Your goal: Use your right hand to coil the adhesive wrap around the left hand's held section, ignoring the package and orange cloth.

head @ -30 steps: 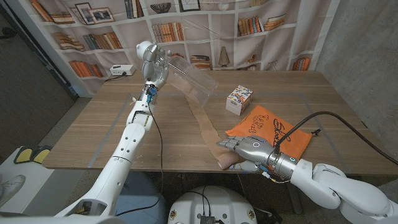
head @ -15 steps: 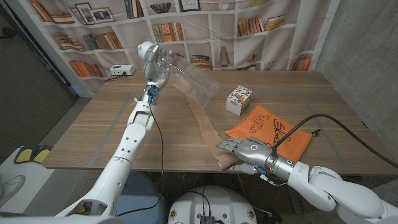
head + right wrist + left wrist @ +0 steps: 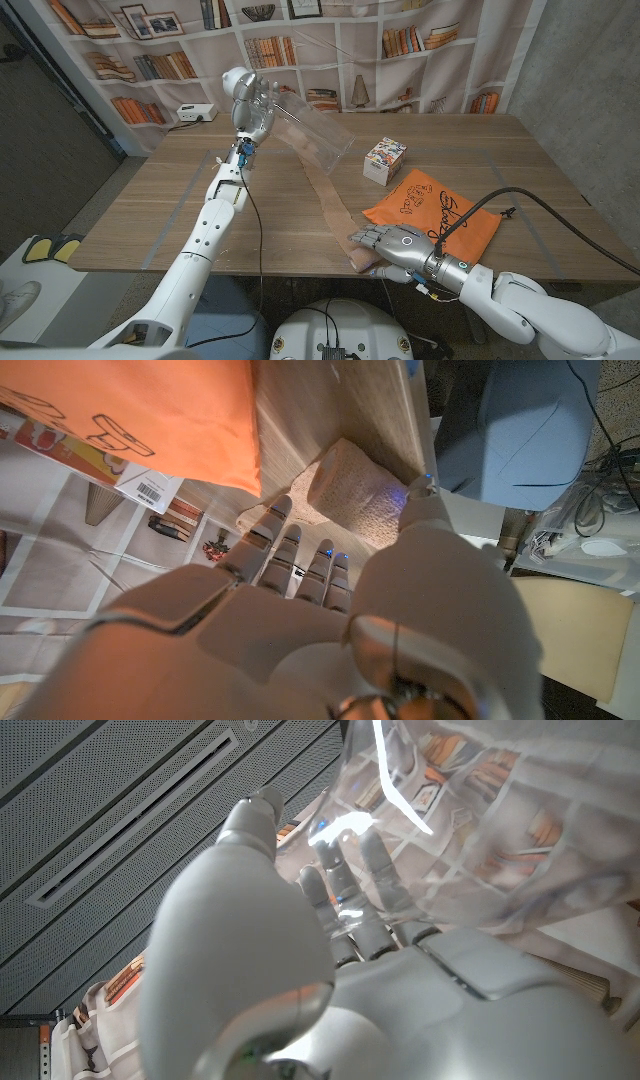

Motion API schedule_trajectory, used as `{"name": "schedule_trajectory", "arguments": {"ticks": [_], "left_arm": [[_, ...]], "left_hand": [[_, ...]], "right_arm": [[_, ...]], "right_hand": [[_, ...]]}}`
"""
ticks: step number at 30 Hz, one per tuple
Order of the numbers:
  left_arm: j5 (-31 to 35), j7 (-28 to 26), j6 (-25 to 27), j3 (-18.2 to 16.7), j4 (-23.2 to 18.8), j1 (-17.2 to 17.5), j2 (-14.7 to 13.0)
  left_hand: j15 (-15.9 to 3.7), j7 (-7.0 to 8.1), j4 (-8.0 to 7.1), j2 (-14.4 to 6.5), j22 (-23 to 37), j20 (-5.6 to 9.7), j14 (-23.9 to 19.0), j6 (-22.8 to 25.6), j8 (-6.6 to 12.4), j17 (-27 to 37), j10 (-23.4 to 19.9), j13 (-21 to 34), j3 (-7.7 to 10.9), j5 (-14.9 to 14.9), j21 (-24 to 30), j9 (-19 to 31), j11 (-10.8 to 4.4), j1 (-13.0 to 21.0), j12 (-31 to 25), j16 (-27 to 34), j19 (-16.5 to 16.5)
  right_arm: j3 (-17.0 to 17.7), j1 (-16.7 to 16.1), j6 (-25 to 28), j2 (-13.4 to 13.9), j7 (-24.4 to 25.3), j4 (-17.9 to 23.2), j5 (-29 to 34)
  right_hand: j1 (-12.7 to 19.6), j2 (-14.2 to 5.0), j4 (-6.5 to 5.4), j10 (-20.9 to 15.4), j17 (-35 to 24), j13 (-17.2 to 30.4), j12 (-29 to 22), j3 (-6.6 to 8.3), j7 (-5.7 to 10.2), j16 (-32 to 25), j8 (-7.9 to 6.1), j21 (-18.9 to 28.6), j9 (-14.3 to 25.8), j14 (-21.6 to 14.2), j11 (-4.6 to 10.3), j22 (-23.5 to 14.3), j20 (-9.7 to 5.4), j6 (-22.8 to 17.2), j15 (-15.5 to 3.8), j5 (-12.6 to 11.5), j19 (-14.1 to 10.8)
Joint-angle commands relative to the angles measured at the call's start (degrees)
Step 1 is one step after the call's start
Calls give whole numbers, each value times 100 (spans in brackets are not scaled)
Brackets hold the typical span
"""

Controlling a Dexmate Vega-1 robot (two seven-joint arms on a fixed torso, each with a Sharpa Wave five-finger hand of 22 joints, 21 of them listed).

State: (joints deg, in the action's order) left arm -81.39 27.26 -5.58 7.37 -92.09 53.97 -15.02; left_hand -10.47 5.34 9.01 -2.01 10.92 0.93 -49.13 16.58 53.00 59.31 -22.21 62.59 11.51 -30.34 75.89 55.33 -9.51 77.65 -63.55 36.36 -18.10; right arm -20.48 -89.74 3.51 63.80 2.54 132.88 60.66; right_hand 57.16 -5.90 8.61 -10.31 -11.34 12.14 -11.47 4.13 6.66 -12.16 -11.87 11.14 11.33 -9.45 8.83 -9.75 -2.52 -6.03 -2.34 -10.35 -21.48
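From the head camera I see the adhesive wrap (image 3: 327,190) as a tan, gauzy strip running across the desk (image 3: 180,200) from about 11 o'clock down to 5 o'clock, ending in a small roll (image 3: 362,260) at the near edge. Its far end rises to a clear plastic cylinder (image 3: 310,125) that my left hand (image 3: 252,108) holds up above the far side of the desk, fingers wrapped on it. The strip looks flat and slightly twisted midway.

The right wrist camera gives me what the head view cannot: the roll (image 3: 345,490) is a stubby, coarse-textured beige cylinder sitting right at the desk's edge, and my right hand (image 3: 300,575) has its fingers stretched toward it, a little spread. I cannot tell whether the fingertips touch the roll. In the head view the right hand (image 3: 395,245) covers part of the roll, so the contact is hidden there too.

The left wrist camera shows the left hand's fingers (image 3: 345,885) curled against the transparent cylinder (image 3: 480,830), with the bookshelf backdrop seen through it.

At about 3 o'clock from the roll lies the orange cloth (image 3: 435,215), with black lettering on it, and beyond it at 1 o'clock stands the small package (image 3: 384,160).
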Motion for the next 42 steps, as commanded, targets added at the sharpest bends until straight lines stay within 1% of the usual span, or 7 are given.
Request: {"name": "schedule_trajectory", "arguments": {"ticks": [1,9,18,23,34,38,42], "left_arm": [[-21,106,25,-22,5,17,-20],[-13,253,-37,-30,-15,141,0],[-56,236,36,-26,-22,133,-19],[-58,218,57,-17,-27,131,-21],[-69,238,44,-8,25,118,20],[-66,257,35,5,51,108,44],[-50,269,-2,12,71,94,80]], "left_hand": [[-241,3,6,-570,1,-30,-221,0,14,10,-20,10,-19,15,57,-22,25,575,0,-3,27],[-241,10,2,-568,-7,-26,-231,16,9,28,-16,30,-25,26,60,-46,16,575,-10,4,36],[-240,21,-1,-575,-19,-26,-219,23,13,20,-29,11,-21,29,51,-53,27,577,-1,-15,33],[-241,20,-1,-570,-19,-25,-232,31,8,26,-44,-11,-26,32,55,-71,40,574,8,-12,35],[-241,11,-2,-572,-21,-34,-230,36,20,38,-43,7,-23,32,56,-66,35,576,-1,-22,36],[-241,13,-1,-574,-20,-40,-235,43,28,43,-37,16,-22,33,54,-62,31,579,-2,-20,48],[-240,19,4,-566,-21,-37,-253,58,29,57,-34,36,-25,34,57,-73,29,583,-13,-7,37]], "right_arm": [[-359,339,162,67,-535,46,9],[-510,544,216,30,-656,0,0],[-609,588,272,2,-515,-45,-107],[-671,590,245,-2,-350,-104,-173],[-595,455,190,46,302,-221,-555],[-479,351,124,82,647,-256,-838],[-347,252,12,131,993,-265,-1092]], "right_hand": [[73,-9,-22,75,-22,9,4,34,14,-2,-4,-37,11,86,-82,-18,-446,9,-911,-14,101],[82,-41,-39,62,-37,9,-8,51,70,-49,-47,13,11,3,-43,-21,-438,-122,-945,-16,10],[549,-361,5,-410,-166,42,-173,369,210,-316,-161,255,24,-505,109,-78,-600,-567,-1061,-22,-628],[636,-387,-11,-650,-242,72,-251,434,256,-431,-217,305,31,-694,151,-95,-637,-788,-1074,-20,-758],[872,-483,-180,-1810,-1070,423,-658,781,496,-1454,-540,687,187,-2068,298,-235,-744,-1877,-1128,-44,-1297],[1118,-438,-171,-2298,-1673,807,-849,1000,479,-1866,-633,1423,343,-2725,285,-682,-889,-2172,-1143,-17,-1488],[1202,-406,-167,-2773,-2244,1265,-1023,1087,447,-1952,-658,2360,436,-3199,279,-1127,-885,-2472,-1142,-12,-1377]]}}
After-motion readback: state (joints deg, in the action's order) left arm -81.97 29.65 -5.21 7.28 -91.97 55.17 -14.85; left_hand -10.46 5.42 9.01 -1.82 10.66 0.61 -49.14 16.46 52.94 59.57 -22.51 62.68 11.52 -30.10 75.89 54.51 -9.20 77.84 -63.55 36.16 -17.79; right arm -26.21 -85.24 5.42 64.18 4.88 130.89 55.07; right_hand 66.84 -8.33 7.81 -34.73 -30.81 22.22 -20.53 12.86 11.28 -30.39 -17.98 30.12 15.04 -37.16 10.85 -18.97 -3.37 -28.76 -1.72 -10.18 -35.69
